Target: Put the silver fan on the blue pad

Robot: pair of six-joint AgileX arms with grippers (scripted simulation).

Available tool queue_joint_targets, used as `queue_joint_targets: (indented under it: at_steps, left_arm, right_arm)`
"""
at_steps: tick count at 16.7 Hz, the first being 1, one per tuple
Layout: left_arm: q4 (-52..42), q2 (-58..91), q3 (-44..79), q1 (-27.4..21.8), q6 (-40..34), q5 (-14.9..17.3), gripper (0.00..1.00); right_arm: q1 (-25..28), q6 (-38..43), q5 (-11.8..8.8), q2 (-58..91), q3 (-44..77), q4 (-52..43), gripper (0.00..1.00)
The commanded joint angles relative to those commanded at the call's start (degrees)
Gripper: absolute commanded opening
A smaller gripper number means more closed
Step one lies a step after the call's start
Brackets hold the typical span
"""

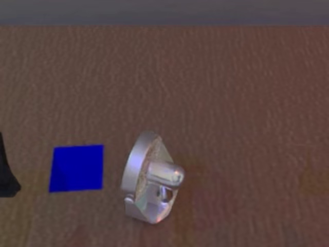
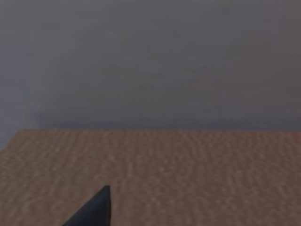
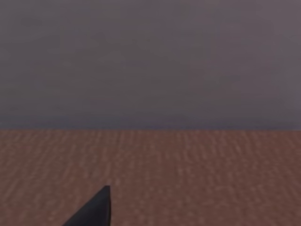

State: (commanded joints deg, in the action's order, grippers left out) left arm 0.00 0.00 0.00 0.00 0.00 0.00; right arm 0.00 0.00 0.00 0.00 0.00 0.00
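The silver fan [image 1: 151,177] stands on the brown table in the near middle of the top view, with its ring cage towards the left and its stubby motor housing pointing right. The blue pad [image 1: 77,168] lies flat just left of it, a narrow strip of table between them. My left gripper [image 1: 6,175] shows only as a dark shape at the top view's left edge, left of the pad and touching nothing. In the left wrist view a dark tip of that gripper [image 2: 96,209] pokes over bare table. My right gripper [image 3: 96,209] appears only in its own wrist view, over bare table.
The brown table [image 1: 231,103] stretches back to a grey wall [image 1: 164,10]. Both wrist views show only table and wall, with neither fan nor pad.
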Motion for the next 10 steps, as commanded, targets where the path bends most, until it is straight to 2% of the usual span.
queue_joint_targets:
  at_steps: [5, 10]
  left_arm:
    - [-3.1, 3.5, 3.5, -1.7, -0.7, 0.2, 1.00]
    - [-16.7, 21.1, 19.6, -8.6, -3.8, 0.3, 1.00]
  right_arm:
    - [0.0, 0.0, 0.0, 0.0, 0.0, 0.0, 1.00]
    - [0.0, 0.0, 0.0, 0.0, 0.0, 0.0, 1.00]
